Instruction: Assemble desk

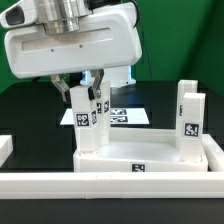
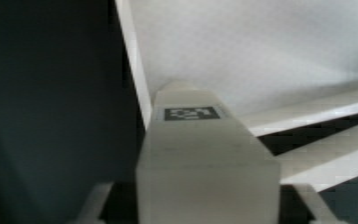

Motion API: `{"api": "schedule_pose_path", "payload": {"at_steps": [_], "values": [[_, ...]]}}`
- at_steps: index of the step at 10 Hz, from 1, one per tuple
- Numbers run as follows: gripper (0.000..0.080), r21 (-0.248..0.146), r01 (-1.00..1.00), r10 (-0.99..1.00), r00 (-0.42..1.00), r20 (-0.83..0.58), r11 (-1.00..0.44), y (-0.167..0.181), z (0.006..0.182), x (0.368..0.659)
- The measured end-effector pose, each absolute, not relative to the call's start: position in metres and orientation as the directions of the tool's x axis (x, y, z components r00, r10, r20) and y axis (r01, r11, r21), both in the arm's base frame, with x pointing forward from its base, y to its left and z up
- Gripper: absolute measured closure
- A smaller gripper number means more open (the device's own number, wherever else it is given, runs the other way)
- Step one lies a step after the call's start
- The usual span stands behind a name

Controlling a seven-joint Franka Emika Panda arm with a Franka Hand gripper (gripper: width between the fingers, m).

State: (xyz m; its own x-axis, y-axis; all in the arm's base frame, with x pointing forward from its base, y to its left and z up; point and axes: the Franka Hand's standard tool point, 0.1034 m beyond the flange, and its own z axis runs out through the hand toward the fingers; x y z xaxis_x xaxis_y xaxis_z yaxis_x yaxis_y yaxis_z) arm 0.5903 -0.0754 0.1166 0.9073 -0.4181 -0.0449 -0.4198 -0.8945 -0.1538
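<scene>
The white desk top (image 1: 150,160) lies with its raised rim up. An upright white leg (image 1: 83,115) with a square tag stands at its corner on the exterior view's left. My gripper (image 1: 78,88) comes down over this leg, its fingers on either side. In the wrist view the same leg (image 2: 202,160) fills the space between my fingers (image 2: 101,205), with only thin dark strips beside it; my gripper (image 2: 197,205) looks shut on it. A second leg (image 1: 103,106) stands just behind it. Another leg (image 1: 190,115) stands upright at the desk top's corner on the exterior view's right.
The marker board (image 1: 130,112) lies flat on the black table behind the desk top. A long white rail (image 1: 110,186) runs along the front, and a short piece of rail (image 1: 5,148) shows at the exterior view's left edge.
</scene>
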Motion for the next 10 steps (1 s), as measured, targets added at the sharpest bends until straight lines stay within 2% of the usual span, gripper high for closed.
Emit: {"api": "schedule_pose_path", "payload": {"at_steps": [1, 3, 5, 6, 7, 8, 9, 10], "values": [[0.0506, -0.149, -0.522, -0.519, 0.853, -0.061, -0.84, -0.075, 0.117, 0.591], [0.0506, -0.134, -0.832, -0.822, 0.553, -0.136, -0.538, -0.068, 0.117, 0.593], [0.0507, -0.112, -0.977, -0.951, 0.205, -0.232, -0.183, -0.056, 0.115, 0.601], [0.0507, -0.098, -0.994, -0.963, 0.081, -0.255, -0.057, -0.052, 0.116, 0.604], [0.0507, -0.087, -0.996, -0.965, 0.044, -0.258, -0.022, -0.051, 0.116, 0.604], [0.0506, -0.095, -0.994, -0.964, 0.076, -0.254, -0.053, -0.051, 0.116, 0.604], [0.0434, -0.102, -0.992, -0.962, 0.101, -0.252, -0.077, -0.051, 0.116, 0.604], [0.0434, -0.104, -0.99, -0.961, 0.12, -0.247, -0.097, -0.05, 0.116, 0.604]]}}
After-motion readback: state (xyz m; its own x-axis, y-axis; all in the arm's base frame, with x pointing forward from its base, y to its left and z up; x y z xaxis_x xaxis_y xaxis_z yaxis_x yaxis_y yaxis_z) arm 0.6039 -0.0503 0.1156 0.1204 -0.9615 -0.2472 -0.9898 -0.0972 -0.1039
